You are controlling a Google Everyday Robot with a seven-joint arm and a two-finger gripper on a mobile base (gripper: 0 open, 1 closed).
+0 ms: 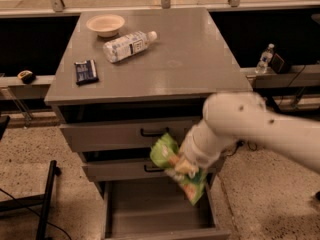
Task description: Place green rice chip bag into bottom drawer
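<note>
The green rice chip bag [175, 169] hangs crumpled in front of the middle drawer, above the pulled-out bottom drawer [160, 214], whose grey inside shows bare. My gripper [186, 167] is shut on the bag at the end of the white arm [250, 129], which reaches in from the right. The bag's lower end dips toward the drawer's right side.
On the grey cabinet top [190, 59] lie a tan bowl [105, 24], a water bottle [127, 45] on its side and a small dark blue packet [85, 71]. The two upper drawers [125, 134] have black handles. A black stand leg [47, 199] is on the floor at left.
</note>
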